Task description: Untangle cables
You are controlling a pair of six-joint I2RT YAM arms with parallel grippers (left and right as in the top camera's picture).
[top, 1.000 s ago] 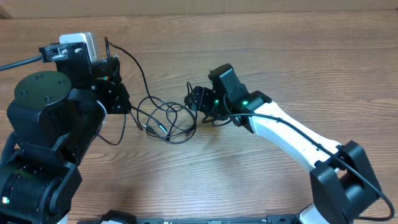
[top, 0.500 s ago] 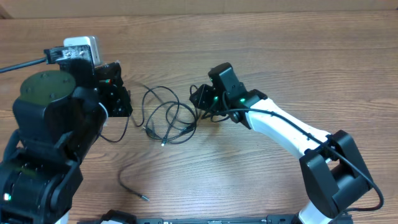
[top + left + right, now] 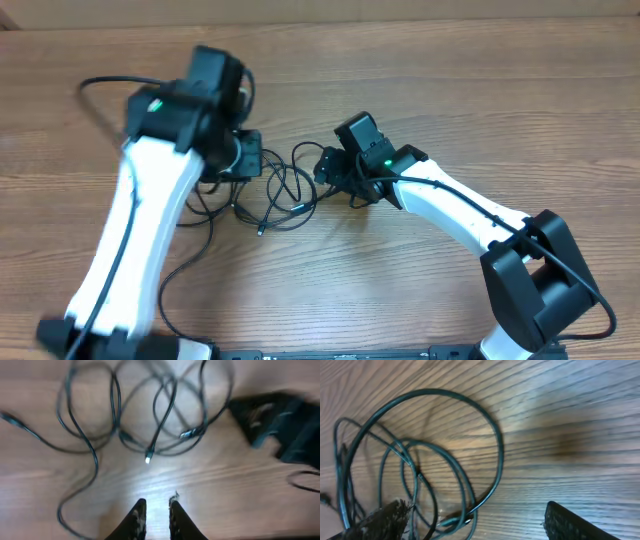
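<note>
Several thin black cables [image 3: 280, 190] lie in tangled loops on the wooden table between my two grippers. The left gripper [image 3: 245, 160] hovers at the tangle's left edge. In the left wrist view its fingertips [image 3: 156, 507] stand only slightly apart over bare wood, holding nothing, with the loops [image 3: 150, 415] and a silver plug [image 3: 148, 458] ahead. The right gripper [image 3: 325, 168] sits at the tangle's right edge. Its jaws [image 3: 477, 522] are wide open, and cable loops [image 3: 445, 460] lie beside its left finger [image 3: 385, 520].
One thin cord [image 3: 175, 270] trails from the tangle toward the table's front left. A thicker black robot cable [image 3: 100, 85] arcs at the back left. The right arm's base [image 3: 540, 290] stands at the front right.
The left arm swung from the table's left side out to the tangle, and its jaws parted slightly. The right gripper narrowed, then opened wide again.
</note>
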